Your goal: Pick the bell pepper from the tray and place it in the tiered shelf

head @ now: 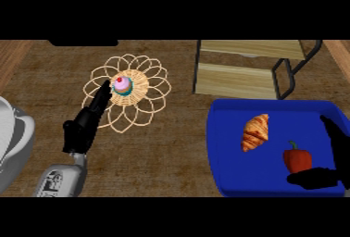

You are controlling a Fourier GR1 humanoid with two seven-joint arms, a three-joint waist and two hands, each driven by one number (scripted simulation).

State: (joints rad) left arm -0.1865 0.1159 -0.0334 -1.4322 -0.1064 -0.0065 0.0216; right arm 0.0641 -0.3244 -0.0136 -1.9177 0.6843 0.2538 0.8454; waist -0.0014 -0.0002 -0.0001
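A red bell pepper (297, 159) with a green stem lies in the blue tray (226, 152) at the lower right, beside a croissant (255, 132). My right hand (327, 157) is over the tray's right side, fingers straight along the pepper's right and thumb just below it, not closed round it. The tiered shelf (246, 67), wooden boards in a black frame, stands behind the tray at the top right. My left hand (87, 122) rests open at the left, fingers pointing up over a wicker mat.
A flower-shaped wicker mat (147, 99) with a pink cupcake (123, 86) lies left of centre. A white rounded object (14, 143) sits at the left edge. Brown counter shows between mat and tray.
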